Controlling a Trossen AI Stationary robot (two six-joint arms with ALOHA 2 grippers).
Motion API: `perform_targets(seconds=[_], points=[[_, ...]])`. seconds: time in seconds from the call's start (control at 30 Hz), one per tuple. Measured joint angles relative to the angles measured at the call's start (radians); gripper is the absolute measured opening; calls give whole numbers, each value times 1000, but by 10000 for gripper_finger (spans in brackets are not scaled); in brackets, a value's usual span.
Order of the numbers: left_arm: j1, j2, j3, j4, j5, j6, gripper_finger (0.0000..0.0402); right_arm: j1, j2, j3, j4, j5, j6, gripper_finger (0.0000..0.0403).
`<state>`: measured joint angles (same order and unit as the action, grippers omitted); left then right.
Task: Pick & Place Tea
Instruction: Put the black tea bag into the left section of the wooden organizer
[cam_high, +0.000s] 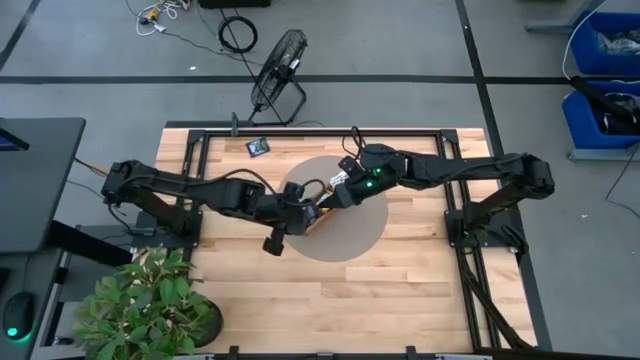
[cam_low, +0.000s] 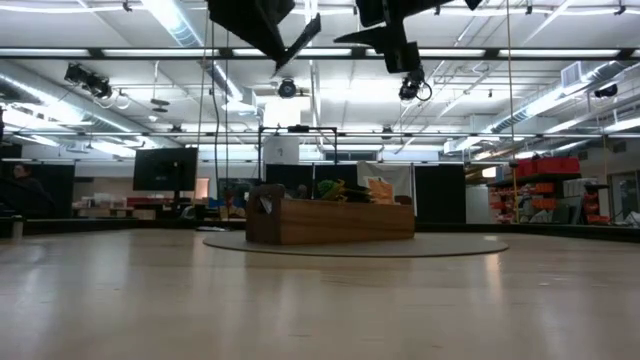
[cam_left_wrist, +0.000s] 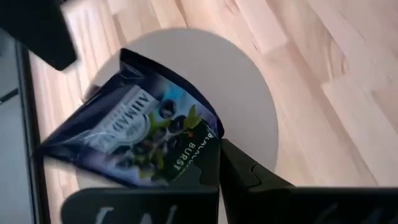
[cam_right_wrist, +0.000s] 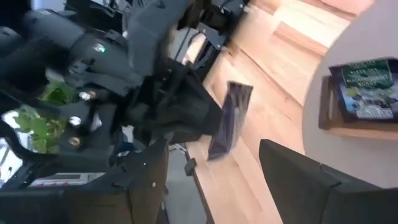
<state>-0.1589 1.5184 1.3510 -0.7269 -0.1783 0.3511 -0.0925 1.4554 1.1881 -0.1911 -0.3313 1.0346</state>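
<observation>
We cannot see the wooden tray (cam_high: 318, 216) whole from above: both dark arms cross over the round grey mat (cam_high: 345, 235) and cover nearly all of it, so we cannot tell how many packets lie in its compartments. From table height the tray (cam_low: 330, 220) shows only its long side, with a few coloured tops poking over the rim, too small to tell apart.

The left hand (cam_left_wrist: 219, 171) is closed, its fingers pinched on a corner of a dark navy tea packet (cam_left_wrist: 134, 134) printed with berries. The packet hangs in the air above the mat and the pale wood table (cam_left_wrist: 323, 81). In the right wrist view we see the same packet (cam_right_wrist: 229, 118) edge-on, hanging below the left hand, with another dark packet (cam_right_wrist: 364, 87) lying in an end compartment of the tray.

The right hand (cam_right_wrist: 217, 174) stands partly open and holds nothing; it hovers over the mat just beside the left hand. In the low view only the undersides of both arms show, cut off by the picture's edge, and we cannot tell which is which there.

One dark packet (cam_high: 257, 148) lies alone on the table near its far edge. A black fan (cam_high: 278, 72) stands on the floor beyond it, a leafy potted plant (cam_high: 150, 300) crowds the near left corner, and blue bins (cam_high: 605, 70) sit off to the right.
</observation>
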Motion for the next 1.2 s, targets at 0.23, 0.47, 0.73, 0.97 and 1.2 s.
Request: perform_targets(seconds=[0.23, 0.47, 0.73, 0.97, 1.2], points=[[5, 0, -1, 35, 0, 54, 1, -3, 49, 0, 13, -2, 13, 259], [21, 0, -1, 33, 1, 55, 1, -5, 77, 2, 36, -3, 31, 257], [23, 0, -1, 46, 0, 65, 1, -5, 76, 2, 47, -2, 23, 154], [23, 0, -1, 47, 0, 64, 2, -5, 77, 1, 55, 12, -4, 11], [24, 0, -1, 45, -23, -2, 17, -11, 69, 1, 37, 46, -45, 5]])
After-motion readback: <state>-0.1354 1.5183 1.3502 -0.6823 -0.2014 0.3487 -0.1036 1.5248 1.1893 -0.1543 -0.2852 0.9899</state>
